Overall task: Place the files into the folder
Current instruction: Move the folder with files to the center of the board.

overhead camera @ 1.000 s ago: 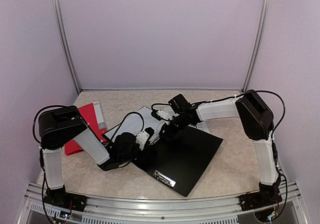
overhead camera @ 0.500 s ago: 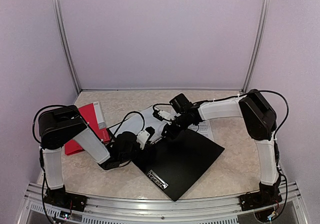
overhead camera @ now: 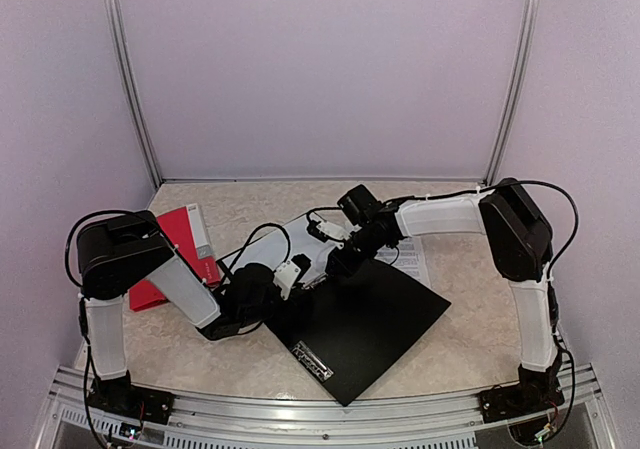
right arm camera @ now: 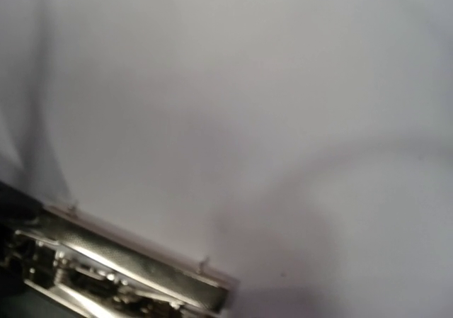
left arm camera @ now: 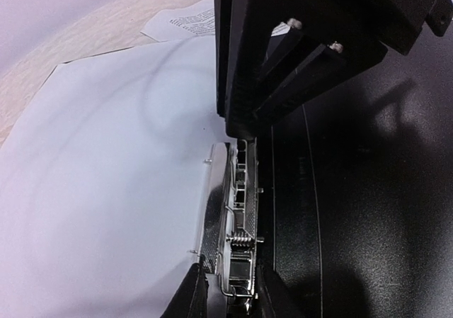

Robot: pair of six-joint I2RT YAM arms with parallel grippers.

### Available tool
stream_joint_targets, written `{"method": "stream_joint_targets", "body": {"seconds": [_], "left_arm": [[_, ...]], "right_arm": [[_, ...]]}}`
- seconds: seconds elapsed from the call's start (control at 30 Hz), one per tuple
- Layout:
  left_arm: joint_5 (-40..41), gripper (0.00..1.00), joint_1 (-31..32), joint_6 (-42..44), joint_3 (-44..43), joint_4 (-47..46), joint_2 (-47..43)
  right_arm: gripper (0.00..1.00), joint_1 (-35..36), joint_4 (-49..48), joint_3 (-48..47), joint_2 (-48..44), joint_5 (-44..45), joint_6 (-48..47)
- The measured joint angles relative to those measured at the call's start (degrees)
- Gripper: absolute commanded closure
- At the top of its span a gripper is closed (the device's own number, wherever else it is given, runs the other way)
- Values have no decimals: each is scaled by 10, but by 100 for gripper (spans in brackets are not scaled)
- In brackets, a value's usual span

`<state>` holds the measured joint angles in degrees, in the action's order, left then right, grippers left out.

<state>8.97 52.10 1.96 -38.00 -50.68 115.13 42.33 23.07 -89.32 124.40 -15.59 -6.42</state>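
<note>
The black folder lies open at the table's middle, its cover spread to the right. White sheets lie on its left half; they fill the left wrist view's left half and the right wrist view. A printed sheet pokes out behind the cover. My left gripper has its fingers on both sides of the folder's metal clip. My right gripper points down at the clip's far end; its own view shows the clip but no fingers.
A red booklet with a white label lies at the left, beside my left arm. Metal frame posts stand at the back corners. A rail runs along the near edge.
The black cover has swung a little toward the near edge and left. My right gripper has shifted slightly right. My left gripper stays at the clip.
</note>
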Motion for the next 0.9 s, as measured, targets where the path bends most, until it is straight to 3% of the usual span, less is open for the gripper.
{"method": "stream_joint_targets", "body": {"seconds": [0.13, 0.3, 0.43, 0.57, 0.7, 0.9], "left_arm": [[0, 79, 1, 2, 0, 1, 0], [3, 75, 4, 8, -1, 10, -5], [5, 63, 8, 9, -1, 27, -14], [5, 42, 13, 10, -1, 65, -38], [8, 29, 16, 9, 0, 107, -71], [25, 16, 23, 6, -4, 155, -123]], "right_arm": [[68, -1, 6, -3, 0, 5, 17], [66, -1, 6, -7, 0, 7, 34], [65, -2, -7, 5, -8, 8, 45], [62, -2, -15, 40, -38, 11, 53], [61, -2, -25, 73, -71, 15, 68], [60, -2, -47, 134, -135, 22, 91]]}}
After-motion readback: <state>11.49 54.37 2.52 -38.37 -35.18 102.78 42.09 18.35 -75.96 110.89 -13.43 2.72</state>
